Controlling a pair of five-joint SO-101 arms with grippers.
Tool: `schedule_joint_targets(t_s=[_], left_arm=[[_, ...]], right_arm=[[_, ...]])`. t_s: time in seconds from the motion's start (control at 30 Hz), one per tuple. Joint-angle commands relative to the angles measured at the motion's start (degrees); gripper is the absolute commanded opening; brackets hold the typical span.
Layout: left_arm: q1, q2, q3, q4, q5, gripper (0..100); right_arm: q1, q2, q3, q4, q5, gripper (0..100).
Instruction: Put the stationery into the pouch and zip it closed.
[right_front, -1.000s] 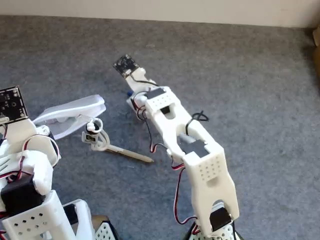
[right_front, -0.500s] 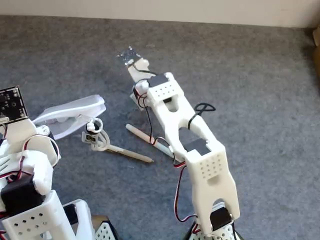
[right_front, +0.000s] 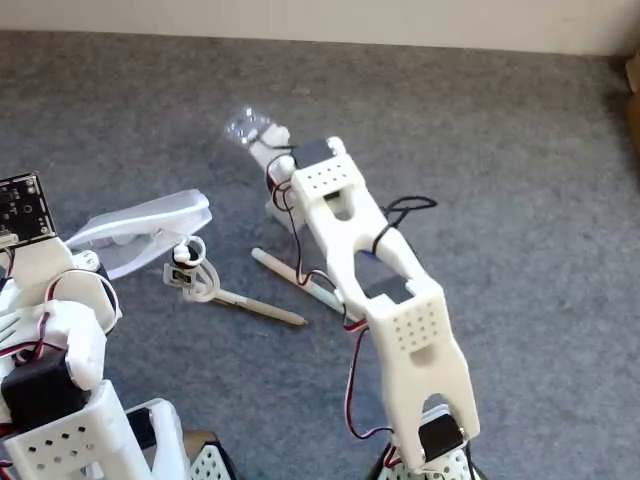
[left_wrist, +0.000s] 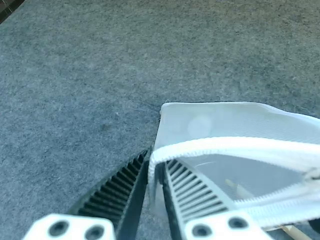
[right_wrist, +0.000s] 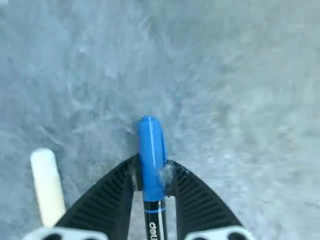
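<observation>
Blue pen (right_wrist: 151, 160) pinched in right gripper (right_wrist: 152, 169): jaws closed on cap, long axis in line with jaws, cap forward. Pouch (right_front: 140, 228) sits near, over on left arm's side. Left gripper (left_wrist: 152, 167) jaws clamp its lip, mouth gaping. Judgement: pen needs swinging mouthward.

Grey carpet (right_front: 520, 150): short rough pile, matt. Translucent white pouch (left_wrist: 215, 122): smooth, soft sheen; its zip tape (left_wrist: 235, 146) woven cloth. The blue pen (right_wrist: 151, 150): glossy smooth plastic. The cream pen (right_wrist: 46, 182): matt. Right gripper's fingers (right_wrist: 112, 195): black, ribbed, matt. Arm shells (right_front: 415, 335): white matt plastic.
</observation>
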Motion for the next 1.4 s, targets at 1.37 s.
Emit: schedule_joint_targets(t_s=[1.37], left_arm=[[0.7,0.7,-0.4,-1.8,0.5,1]], right_arm=[[-1.7,8.4,-13.6,6.1,1.8,1.8]])
